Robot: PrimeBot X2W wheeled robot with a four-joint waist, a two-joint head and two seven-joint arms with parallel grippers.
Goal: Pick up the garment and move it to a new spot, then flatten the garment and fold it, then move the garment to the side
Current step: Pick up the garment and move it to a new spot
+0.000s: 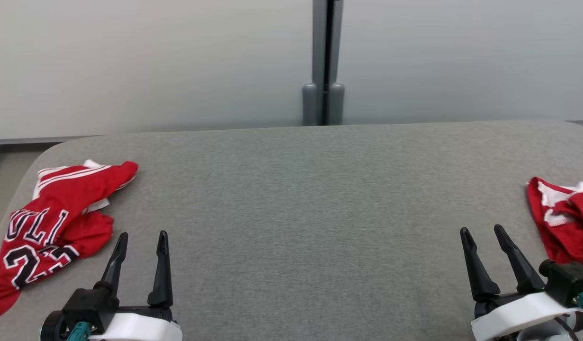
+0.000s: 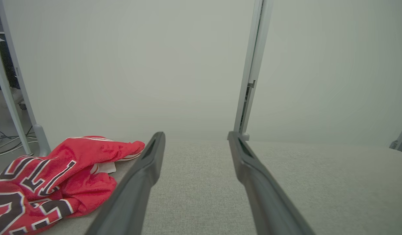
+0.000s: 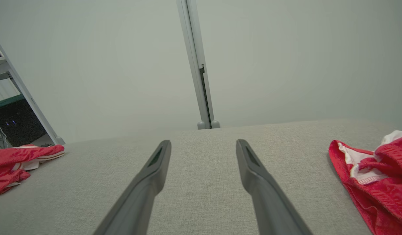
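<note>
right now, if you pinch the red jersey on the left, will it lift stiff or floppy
Probably floppy: the red jersey lies crumpled in soft folds, so one pinch would likely leave it draping. Its thin, slightly shiny fabric suggests light, perhaps slippery.

Grey fabric table [image 1: 319, 199] w/ rounded corners, pale partition wall [image 1: 154, 61] behind, grey post [image 1: 323, 61] btwn panels.
</note>
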